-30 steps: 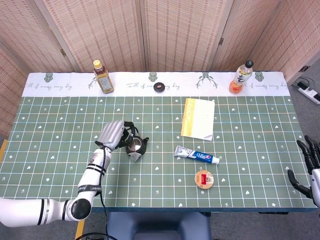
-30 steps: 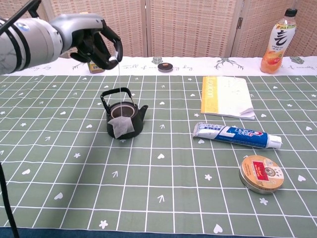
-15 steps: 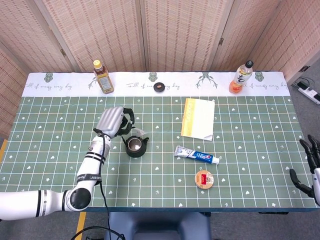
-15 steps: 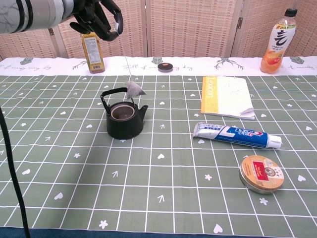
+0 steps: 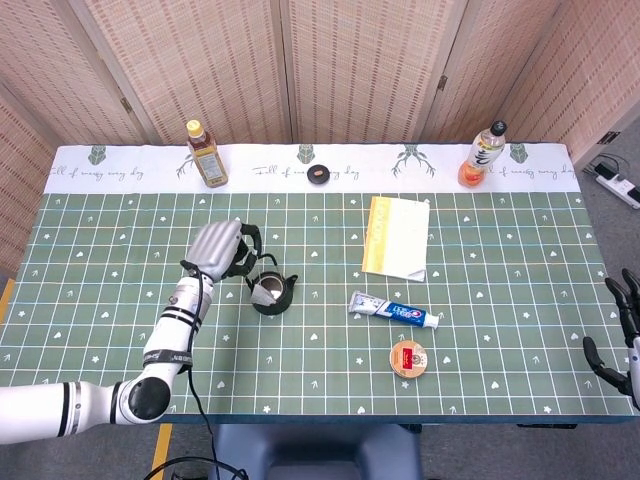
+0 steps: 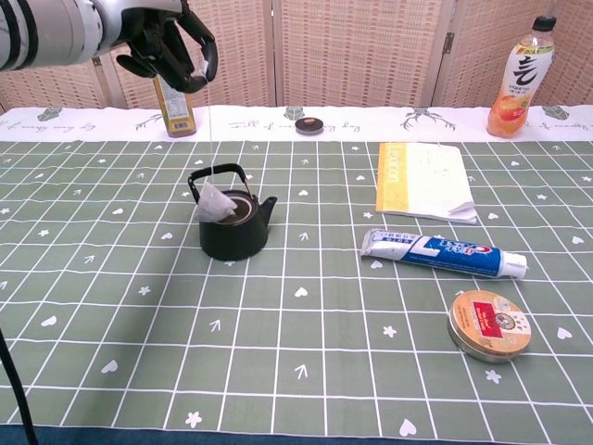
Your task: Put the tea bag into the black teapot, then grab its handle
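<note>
From the head view, your left hand [image 5: 216,252] pinches the string just left of the teapot [image 5: 270,294], whose spout points right toward the toothpaste [image 5: 393,311], and the tea bag [image 5: 262,291] shows pale over the pot's mouth; your right hand [image 5: 618,340] sits at the table's [image 5: 500,250] far right edge, fingers apart, holding nothing. From the chest view, the left hand is raised above the pot's left side, the string hangs straight down, and the bag rests tilted at the rim under the upright handle [image 6: 217,173]; booklet [image 6: 422,179], tin [image 6: 487,324] and both bottles [image 6: 172,104] stand well apart.
</note>
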